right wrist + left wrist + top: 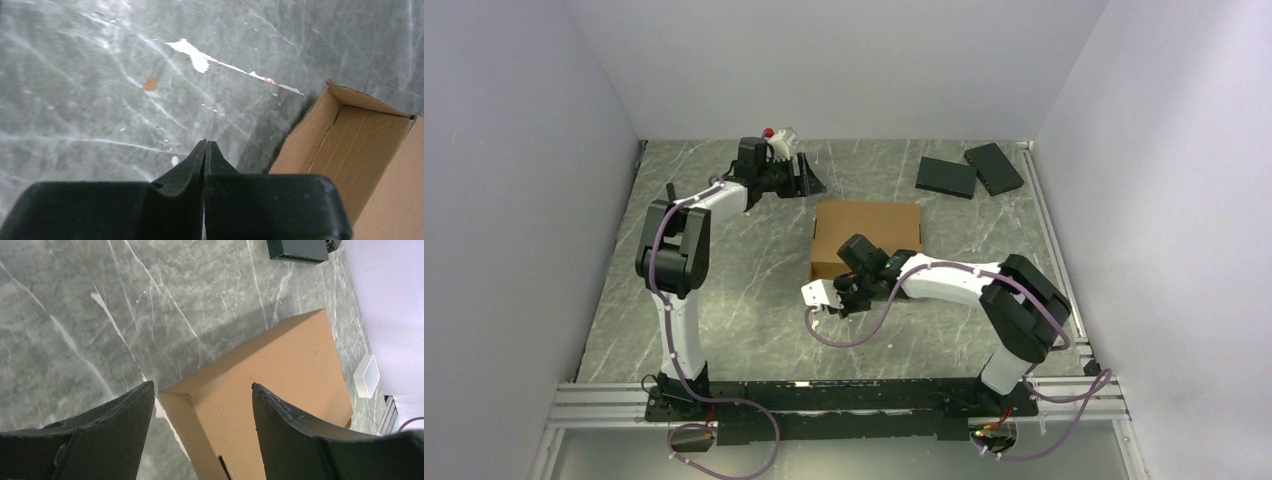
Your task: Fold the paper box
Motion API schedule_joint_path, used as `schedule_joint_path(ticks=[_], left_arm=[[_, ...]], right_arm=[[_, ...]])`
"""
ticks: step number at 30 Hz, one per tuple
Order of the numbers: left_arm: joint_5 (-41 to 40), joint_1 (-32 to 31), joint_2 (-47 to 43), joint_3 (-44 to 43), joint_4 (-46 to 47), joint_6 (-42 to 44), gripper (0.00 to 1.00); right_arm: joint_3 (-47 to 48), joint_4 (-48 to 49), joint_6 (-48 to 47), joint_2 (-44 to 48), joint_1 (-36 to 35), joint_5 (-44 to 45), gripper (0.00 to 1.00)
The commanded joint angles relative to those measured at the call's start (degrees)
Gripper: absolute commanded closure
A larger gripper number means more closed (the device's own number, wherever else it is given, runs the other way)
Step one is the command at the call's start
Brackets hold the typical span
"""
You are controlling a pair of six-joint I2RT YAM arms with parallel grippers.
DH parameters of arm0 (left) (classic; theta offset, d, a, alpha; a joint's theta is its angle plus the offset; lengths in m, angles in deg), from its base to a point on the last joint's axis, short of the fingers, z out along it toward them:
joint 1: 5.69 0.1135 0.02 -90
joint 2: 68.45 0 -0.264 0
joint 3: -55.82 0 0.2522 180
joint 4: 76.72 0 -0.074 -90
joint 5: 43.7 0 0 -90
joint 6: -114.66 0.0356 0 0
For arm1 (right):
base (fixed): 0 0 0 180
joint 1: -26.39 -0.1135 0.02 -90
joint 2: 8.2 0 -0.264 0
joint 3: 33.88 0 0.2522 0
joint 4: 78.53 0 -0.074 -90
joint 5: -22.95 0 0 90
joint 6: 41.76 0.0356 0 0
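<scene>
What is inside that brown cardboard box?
Through the cardboard box's open end, only bare cardboard walls show. The rest of the inside is hidden under its closed top panel, so its contents cannot be seen.

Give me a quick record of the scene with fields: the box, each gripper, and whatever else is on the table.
paper box: brown cardboard, lying flat mid-table, no gripper holding it
left gripper: open, empty, behind and left of the box, apart from it
right gripper: shut, empty, tips over bare table beside the box's near left corner
other items: black slabs, two at the far right; small grey tray near the wall
table: grey, marble-patterned
</scene>
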Motion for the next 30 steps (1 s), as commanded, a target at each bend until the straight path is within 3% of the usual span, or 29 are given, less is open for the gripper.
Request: schedule_joint_path(ticks=[1, 6, 14, 23, 30], left_arm=[[4.0, 0.2, 3.5, -4.6, 5.4, 0.3, 0.24], [9.3, 0.3, 9.3, -8.7, 7.4, -2.2, 0.28], [16.6, 0.2, 15.2, -10.2, 8.1, -5.4, 0.47], [18.5, 0.1, 14.2, -4.7, 7.9, -4.2, 0.63], [17.8, 0.1, 11.1, 3.0, 10.2, -4.1, 0.66]], right_arm=[[0.6, 7.4, 4.2, -1.4, -0.7, 7.4, 0.96], [0.8, 8.7, 5.6, -3.3, -1.4, 9.7, 0.96], [1.5, 10.6, 7.3, -6.1, -2.3, 14.0, 0.95], [1.4, 16.2, 12.2, -5.1, -2.3, 23.3, 0.95], [1.6, 18.2, 15.1, -2.3, -2.3, 25.9, 0.95]])
